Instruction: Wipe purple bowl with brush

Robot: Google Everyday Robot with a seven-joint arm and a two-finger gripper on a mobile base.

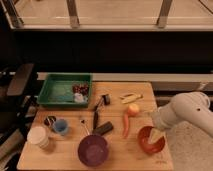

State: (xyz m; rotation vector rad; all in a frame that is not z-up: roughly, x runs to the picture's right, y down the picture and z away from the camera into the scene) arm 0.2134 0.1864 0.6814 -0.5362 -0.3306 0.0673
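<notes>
The purple bowl (92,149) sits at the table's front edge, left of centre. The brush (97,113) lies flat behind it, its thin dark handle running toward the bowl and its black head (104,99) at the far end. My white arm (187,114) reaches in from the right. Its gripper (157,132) hangs open over the red bowl (148,142), well to the right of both the brush and the purple bowl. It holds nothing.
A chunky black block (103,128) lies between brush and purple bowl. A carrot (127,123), an orange fruit (133,109) and a banana (131,97) lie right of the brush. A green tray (56,90) stands at the back left. A white cup (37,135) and a blue cup (61,126) stand front left.
</notes>
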